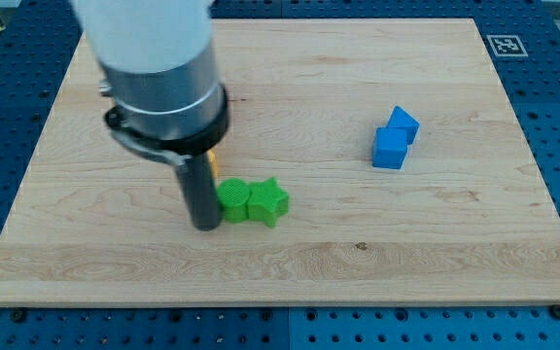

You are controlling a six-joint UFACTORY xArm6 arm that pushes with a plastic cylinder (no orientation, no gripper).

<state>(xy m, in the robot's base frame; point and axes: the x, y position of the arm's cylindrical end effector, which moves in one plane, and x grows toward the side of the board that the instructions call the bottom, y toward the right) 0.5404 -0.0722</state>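
My tip [205, 225] rests on the wooden board, right against the left side of a green round block [231, 198]. A green star block [268, 201] sits touching that block on its right. A sliver of a yellow block [213, 156] shows behind the rod, mostly hidden by the arm. Far to the view's right lie two blue blocks touching each other: a blue cube [390, 149] and a smaller blue block [402, 123] just above it.
The wooden board [358, 262] lies on a blue perforated table. A black-and-white marker tag [507, 45] sits at the board's top right corner. The arm's grey and black body [163, 87] covers the upper left of the board.
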